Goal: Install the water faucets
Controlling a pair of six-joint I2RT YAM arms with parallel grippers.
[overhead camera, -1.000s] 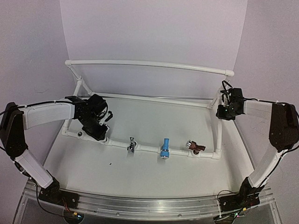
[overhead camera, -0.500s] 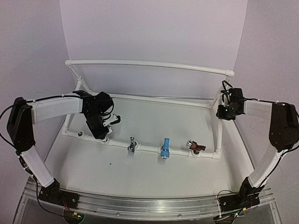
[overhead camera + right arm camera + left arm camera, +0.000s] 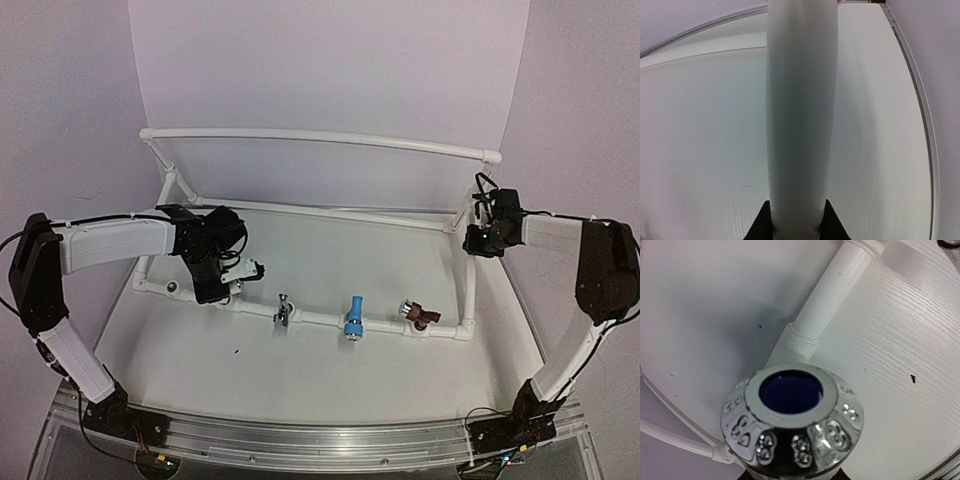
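Observation:
My left gripper [image 3: 226,282] is shut on the white faucet [image 3: 246,269], held just above the left part of the frame's front pipe [image 3: 320,318]. In the left wrist view only the faucet's chrome end [image 3: 790,425] with a dark blue opening shows, over a pipe fitting [image 3: 790,345]; my fingers are almost hidden beneath it. A chrome faucet [image 3: 282,310], a light blue one [image 3: 353,317] and a reddish-brown one [image 3: 420,316] sit along the front pipe. My right gripper [image 3: 477,238] is shut on the frame's right side pipe [image 3: 800,100].
The white PVC frame [image 3: 310,137] surrounds the work area, with a raised back rail. An open round socket [image 3: 172,288] sits on the front pipe left of my left gripper. A small dark speck [image 3: 236,350] lies on the white table.
My left gripper has shifted slightly right and turned at the wrist, swinging the white faucet out to its right side. The right arm has not moved.

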